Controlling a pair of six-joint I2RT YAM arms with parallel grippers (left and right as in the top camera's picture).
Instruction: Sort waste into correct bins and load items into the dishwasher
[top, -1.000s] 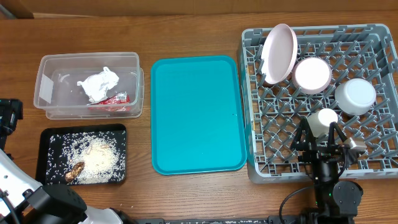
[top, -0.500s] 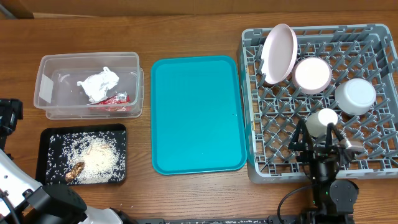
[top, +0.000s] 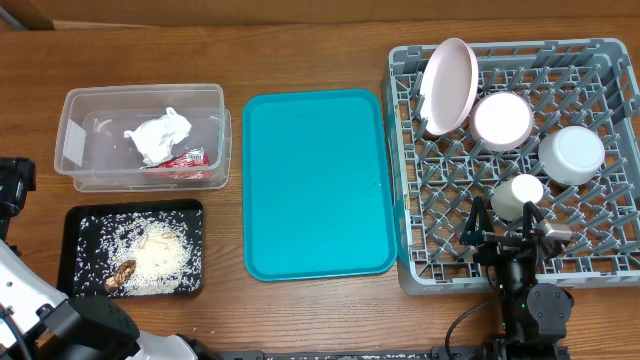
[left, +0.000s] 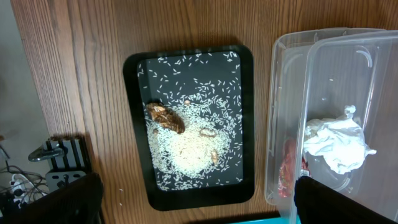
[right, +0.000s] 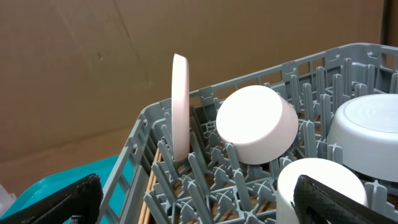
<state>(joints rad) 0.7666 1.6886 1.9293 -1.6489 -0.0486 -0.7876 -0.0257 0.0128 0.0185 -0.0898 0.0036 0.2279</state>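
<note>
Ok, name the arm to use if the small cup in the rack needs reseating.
Right. The right pincer, open, hovers at the grey rack, beside the small cup. The left pincer hangs over the black tray, beyond the teal tray.

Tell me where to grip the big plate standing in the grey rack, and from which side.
Take the plate by its upper rim, coming from above and pinching across its two faces. It stands on edge in the rack, with pegs and the bowl crowding its lower part, so the top is probably the only free hold.
</note>
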